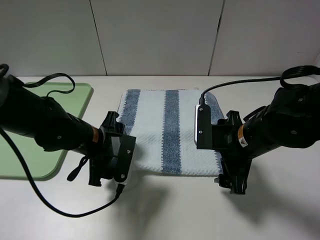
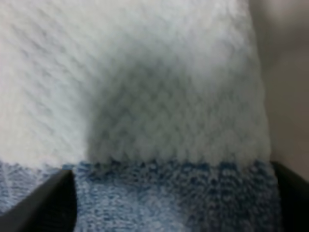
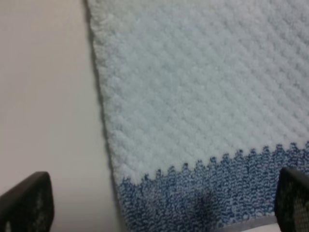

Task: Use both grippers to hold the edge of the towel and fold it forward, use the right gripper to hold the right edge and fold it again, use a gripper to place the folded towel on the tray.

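Note:
The towel [image 1: 170,130] lies flat mid-table, dusty-blue and white stripes running away from me. My left gripper [image 1: 119,150] hovers low over its near-left corner. In the left wrist view the towel [image 2: 164,96] fills the picture, and the left gripper [image 2: 169,203] stands open, its dark fingers [image 2: 43,203] wide apart over the blue stripe. My right gripper [image 1: 218,155] is at the near-right corner. The right wrist view shows that gripper [image 3: 159,203] open astride the towel's edge [image 3: 104,125], one finger above the table, the other above the cloth [image 3: 203,96]. The light-green tray [image 1: 80,95] lies far left.
Black cables loop from both arms, one trailing across the table [image 1: 50,205] in front of the left arm. The left arm partly covers the tray. A pale panelled wall [image 1: 160,35] closes the far side.

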You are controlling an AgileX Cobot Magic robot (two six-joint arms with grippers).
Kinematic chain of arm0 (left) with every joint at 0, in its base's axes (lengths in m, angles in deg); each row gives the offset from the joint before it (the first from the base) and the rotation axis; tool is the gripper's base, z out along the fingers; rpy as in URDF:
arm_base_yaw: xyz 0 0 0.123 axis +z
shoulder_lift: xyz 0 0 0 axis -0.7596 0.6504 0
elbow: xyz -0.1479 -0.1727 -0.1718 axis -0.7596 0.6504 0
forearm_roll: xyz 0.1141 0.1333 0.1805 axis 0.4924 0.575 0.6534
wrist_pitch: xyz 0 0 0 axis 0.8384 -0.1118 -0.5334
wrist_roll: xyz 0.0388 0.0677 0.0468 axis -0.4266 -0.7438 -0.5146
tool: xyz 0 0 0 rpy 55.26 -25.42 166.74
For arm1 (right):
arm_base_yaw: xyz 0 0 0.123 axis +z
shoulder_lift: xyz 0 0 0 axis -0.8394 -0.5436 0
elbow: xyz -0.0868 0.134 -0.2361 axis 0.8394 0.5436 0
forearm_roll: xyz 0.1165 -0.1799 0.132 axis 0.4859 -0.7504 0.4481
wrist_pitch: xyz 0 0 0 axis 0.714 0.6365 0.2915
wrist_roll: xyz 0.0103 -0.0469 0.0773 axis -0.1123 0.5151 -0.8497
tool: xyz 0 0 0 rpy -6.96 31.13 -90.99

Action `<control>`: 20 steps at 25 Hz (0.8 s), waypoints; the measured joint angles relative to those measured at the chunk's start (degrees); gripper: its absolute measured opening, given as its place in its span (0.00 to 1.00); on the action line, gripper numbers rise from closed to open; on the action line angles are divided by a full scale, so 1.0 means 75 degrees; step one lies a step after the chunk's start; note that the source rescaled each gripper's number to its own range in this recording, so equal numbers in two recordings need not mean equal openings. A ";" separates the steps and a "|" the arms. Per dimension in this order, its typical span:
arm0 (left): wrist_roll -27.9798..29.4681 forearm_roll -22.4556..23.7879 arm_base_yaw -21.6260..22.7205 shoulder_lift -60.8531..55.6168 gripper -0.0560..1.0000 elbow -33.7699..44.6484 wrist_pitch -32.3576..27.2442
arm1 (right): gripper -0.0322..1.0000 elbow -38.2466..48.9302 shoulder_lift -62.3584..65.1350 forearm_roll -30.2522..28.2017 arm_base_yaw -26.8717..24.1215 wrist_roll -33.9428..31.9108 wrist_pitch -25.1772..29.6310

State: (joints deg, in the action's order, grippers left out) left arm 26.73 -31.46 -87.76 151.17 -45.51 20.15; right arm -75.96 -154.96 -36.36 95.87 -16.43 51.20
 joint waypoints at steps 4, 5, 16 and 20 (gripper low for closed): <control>-0.0014 0.0023 0.0005 0.0053 0.59 0.0007 -0.0209 | 1.00 0.0000 0.0000 0.0000 0.0000 0.0000 0.0000; -0.0014 0.0023 0.0005 0.0062 0.55 0.0013 -0.0243 | 1.00 0.0000 0.0000 0.0000 0.0000 0.0000 0.0000; -0.0097 0.0107 0.0014 0.0125 0.07 0.0047 -0.0391 | 1.00 0.0000 0.0000 0.0039 0.0000 0.0000 0.0000; -0.0097 0.0107 0.0023 0.0125 0.06 0.0047 -0.0391 | 1.00 0.0000 0.0000 0.0205 0.0000 0.0000 0.0016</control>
State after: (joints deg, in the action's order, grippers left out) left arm 26.00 -30.66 -87.59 152.11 -45.16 17.22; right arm -75.96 -154.96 -34.82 95.87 -16.43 51.32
